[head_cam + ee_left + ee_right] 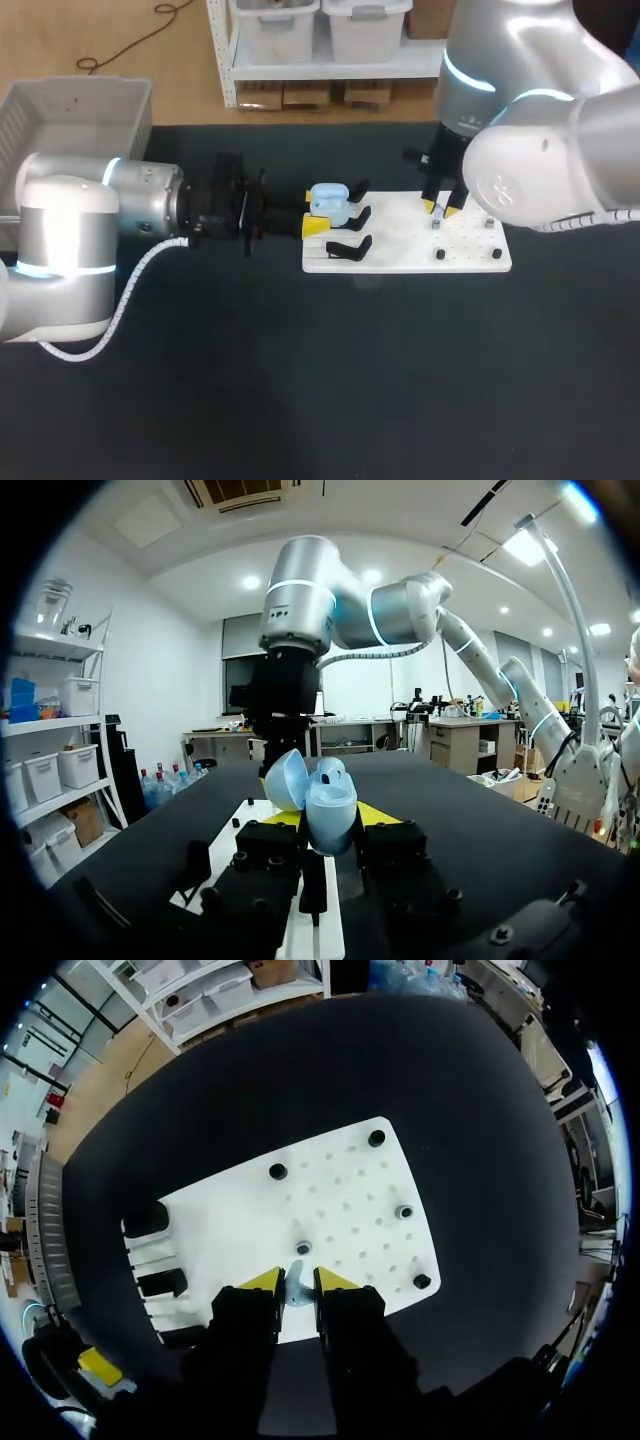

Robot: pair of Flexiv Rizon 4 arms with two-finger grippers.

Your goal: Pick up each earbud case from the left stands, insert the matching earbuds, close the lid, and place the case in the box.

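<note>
Left hand (330,818) grips the pale-blue earbud case (322,798), lid open; right hand (297,1280) pinches an earbud (296,1292).

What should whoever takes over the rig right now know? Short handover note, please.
Left hand: shut on the blue case, lid open, by the black stands at the left end of the white board.
Right hand: down on the board, shut on a small earbud.
Done: case gripped with its lid open; one earbud gripped.
Left: carry the earbud to the case and seat it beside its mate, close the lid, then set the case in the grey box at the table's far left. No case shows in the box so far.
</note>
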